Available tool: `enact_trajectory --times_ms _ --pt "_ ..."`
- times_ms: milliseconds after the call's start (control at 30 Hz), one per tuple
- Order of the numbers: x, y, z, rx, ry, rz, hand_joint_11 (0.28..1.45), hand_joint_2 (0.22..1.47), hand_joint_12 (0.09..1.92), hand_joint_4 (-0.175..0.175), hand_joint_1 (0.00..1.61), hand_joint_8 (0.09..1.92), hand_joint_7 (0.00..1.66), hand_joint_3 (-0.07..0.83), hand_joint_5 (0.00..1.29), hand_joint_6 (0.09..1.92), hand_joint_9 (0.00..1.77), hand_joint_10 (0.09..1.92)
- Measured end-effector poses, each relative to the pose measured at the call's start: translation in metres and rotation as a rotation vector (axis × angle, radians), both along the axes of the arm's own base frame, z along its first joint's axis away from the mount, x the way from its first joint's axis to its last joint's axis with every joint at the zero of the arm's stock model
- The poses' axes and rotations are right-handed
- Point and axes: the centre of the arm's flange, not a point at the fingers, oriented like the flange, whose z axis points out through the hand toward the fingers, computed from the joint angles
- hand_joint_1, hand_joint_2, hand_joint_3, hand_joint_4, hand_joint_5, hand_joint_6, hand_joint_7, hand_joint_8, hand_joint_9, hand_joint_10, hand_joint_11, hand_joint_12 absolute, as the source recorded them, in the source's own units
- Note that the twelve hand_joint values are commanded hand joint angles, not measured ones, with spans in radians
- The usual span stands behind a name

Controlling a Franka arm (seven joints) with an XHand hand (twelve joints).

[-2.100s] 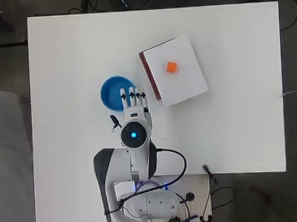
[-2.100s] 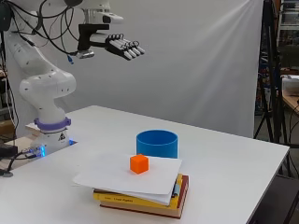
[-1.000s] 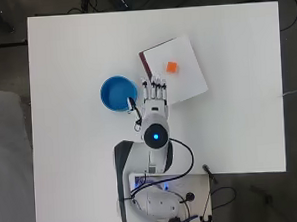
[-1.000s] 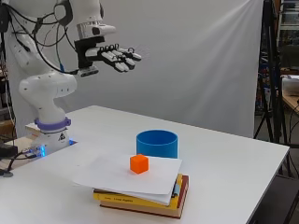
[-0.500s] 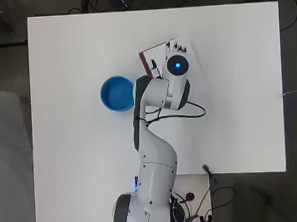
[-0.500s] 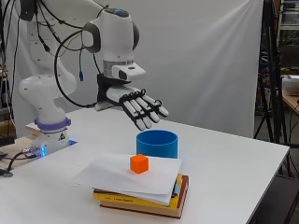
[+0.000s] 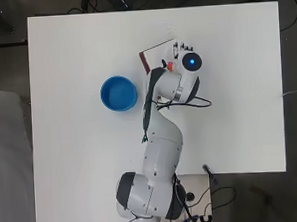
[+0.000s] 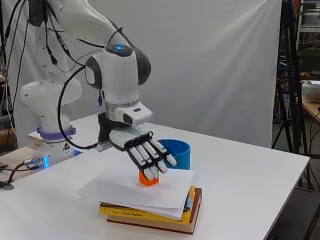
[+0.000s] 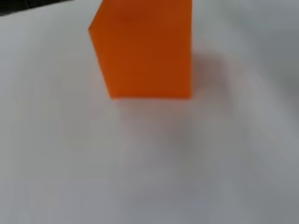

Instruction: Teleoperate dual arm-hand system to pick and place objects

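- The hand (image 8: 145, 152) is down beside the orange cube (image 8: 148, 177), palm facing it, its fingers (image 8: 159, 156) straight and slanted toward the sheet; it is released and grasps nothing. From the side I cannot tell whether the fingertips touch the cube or stop just short of it.
- The orange cube stands upright on a white sheet of paper (image 8: 120, 187), which lies over a stack of books (image 8: 165, 220) on the white counter (image 8: 260, 200). In the wrist view the cube (image 9: 142, 49) fills the near field, so the palm points at it.
- From overhead, only a sliver of the cube (image 7: 170, 66) shows beside the arm's wrist; the rest is hidden under the arm.
- The blue bowl (image 7: 118, 93) sits on the counter beside the books, well apart from the cube, and looks like the likely place to drop it, though the task does not say so.
- Risks, as I judge them: the loose sheet may slide on the books if the fingers drag across it, carrying the cube off line. Straight fingers closing late may knock the small cube over or push it away instead of pinching it. The sheet overhangs the stack, so pressing down near its edge could tip the paper.
- Against about two seconds ago, the hand has dropped from high above the bowl to just beside the cube, and the arm has reached farther across the books, now covering most of them from overhead. Cube, paper, books and bowl lie where they were.
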Motion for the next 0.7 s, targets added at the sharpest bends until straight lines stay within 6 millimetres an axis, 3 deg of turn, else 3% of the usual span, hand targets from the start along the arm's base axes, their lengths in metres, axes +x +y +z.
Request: enact_trajectory --times_ms 100,133,167,200,233,267,300,433,600,700 --pt "-0.022 0.003 -0.022 0.040 0.040 0.041 0.56 1.09 0.09 0.087 0.31 0.09 0.44 0.004 0.37 0.09 0.59 0.09" --pt "-0.028 0.004 -0.029 0.043 0.034 0.052 0.57 1.11 0.09 0.099 0.31 0.09 0.51 0.004 0.45 0.09 0.63 0.09" --pt "-0.033 0.004 -0.035 0.042 0.022 0.059 0.67 1.13 0.36 0.128 0.55 0.42 0.75 0.033 0.60 0.46 0.84 0.42" --pt "-0.037 0.003 -0.040 0.037 0.004 0.064 0.80 1.15 0.89 0.150 0.73 1.01 0.97 0.038 0.70 0.83 1.10 1.01" --pt "-0.039 0.001 -0.040 0.026 -0.022 0.067 0.94 1.18 1.31 0.163 0.83 1.44 1.15 0.031 0.75 1.05 1.32 1.43" --pt "-0.039 -0.001 -0.033 0.009 -0.049 0.067 1.01 1.19 1.56 0.170 0.88 1.69 1.24 0.021 0.77 1.18 1.44 1.68" --pt "-0.040 -0.003 -0.023 -0.007 -0.071 0.067 1.05 1.20 1.69 0.173 0.91 1.82 1.28 0.014 0.78 1.24 1.50 1.80" --pt "-0.047 -0.008 0.017 -0.022 -0.128 0.072 1.07 1.23 1.82 0.175 0.92 1.92 1.26 0.003 0.76 1.33 1.52 1.92" --pt "-0.055 -0.011 0.017 0.051 -0.116 0.069 1.11 1.23 1.87 0.175 0.91 1.92 1.24 0.002 0.74 1.36 1.53 1.92" --pt "-0.062 -0.006 0.026 0.091 -0.122 0.081 1.12 1.24 1.88 0.175 0.90 1.92 1.22 0.002 0.73 1.37 1.52 1.92"
